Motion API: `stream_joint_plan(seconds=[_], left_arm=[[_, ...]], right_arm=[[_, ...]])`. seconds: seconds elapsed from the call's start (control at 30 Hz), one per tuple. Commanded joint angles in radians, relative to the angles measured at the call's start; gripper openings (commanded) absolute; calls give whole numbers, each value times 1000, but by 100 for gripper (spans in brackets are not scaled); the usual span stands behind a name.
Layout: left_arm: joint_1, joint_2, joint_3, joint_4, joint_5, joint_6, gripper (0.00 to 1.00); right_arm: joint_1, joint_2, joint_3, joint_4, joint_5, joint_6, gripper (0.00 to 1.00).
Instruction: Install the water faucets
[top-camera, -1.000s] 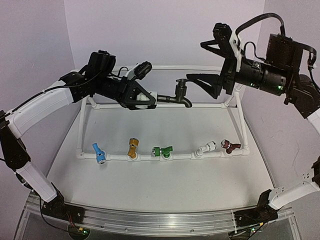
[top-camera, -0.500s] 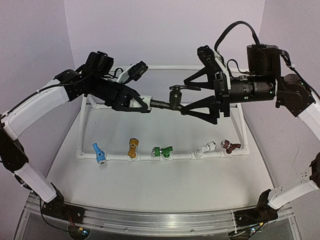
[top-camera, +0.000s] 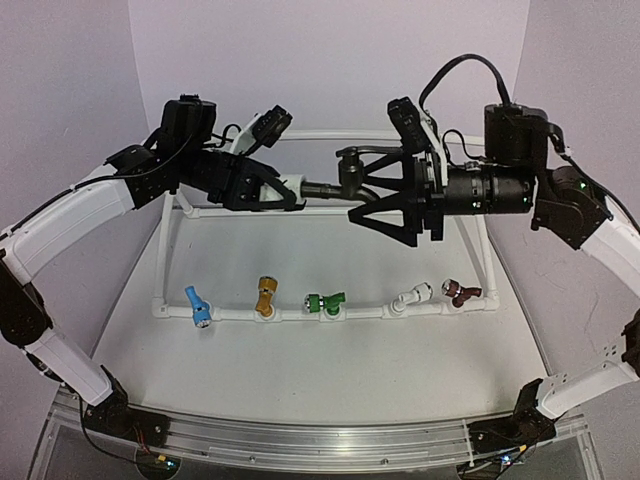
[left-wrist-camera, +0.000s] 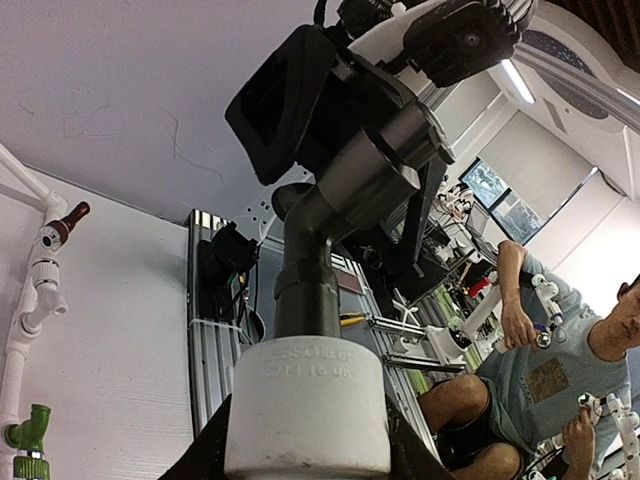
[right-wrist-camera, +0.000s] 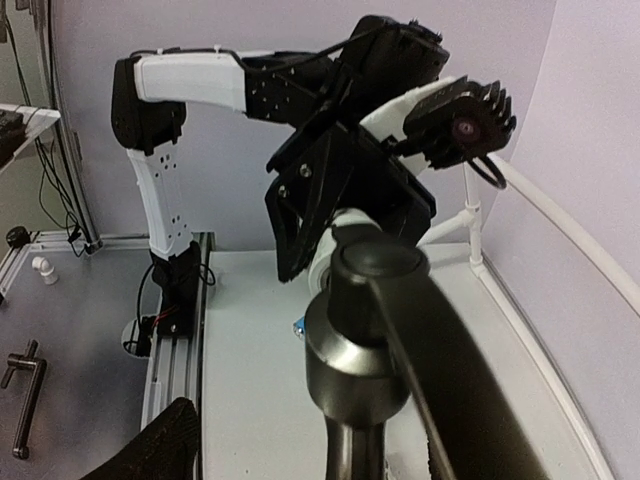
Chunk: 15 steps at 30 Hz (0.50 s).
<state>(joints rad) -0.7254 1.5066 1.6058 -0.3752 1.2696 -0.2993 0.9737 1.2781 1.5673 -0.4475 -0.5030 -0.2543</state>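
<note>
Right end effector (top-camera: 347, 183) advanced, gaping astride faucet (top-camera: 325, 186); left wrist shows left end effector (top-camera: 292, 192) clamping fitting (left-wrist-camera: 307, 405)

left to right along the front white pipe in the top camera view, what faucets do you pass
blue faucet -> gold faucet -> green faucet -> white faucet -> maroon faucet

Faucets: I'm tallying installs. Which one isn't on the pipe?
The dark grey faucet, held aloft by the left gripper; the five coloured ones sit on the white pipe.
</note>
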Motion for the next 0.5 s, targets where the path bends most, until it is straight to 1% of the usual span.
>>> stream_joint_plan(seconds=[0.0,0.2,0.33,0.47], left_arm=[[-3,-41,8,91,9,-31,0],[-14,-31,18,98,9,-39,0],[-25,-22,26,97,3,-34,0],[-33,-15,34,88,-8,-21,0]], right_arm=[[-2,-6,7,136,-20,56,71],[-3,17,13,151,-21,58,64],[-3,37,21,164,-43,88,58],[-2,48,25,172,-38,103,55]])
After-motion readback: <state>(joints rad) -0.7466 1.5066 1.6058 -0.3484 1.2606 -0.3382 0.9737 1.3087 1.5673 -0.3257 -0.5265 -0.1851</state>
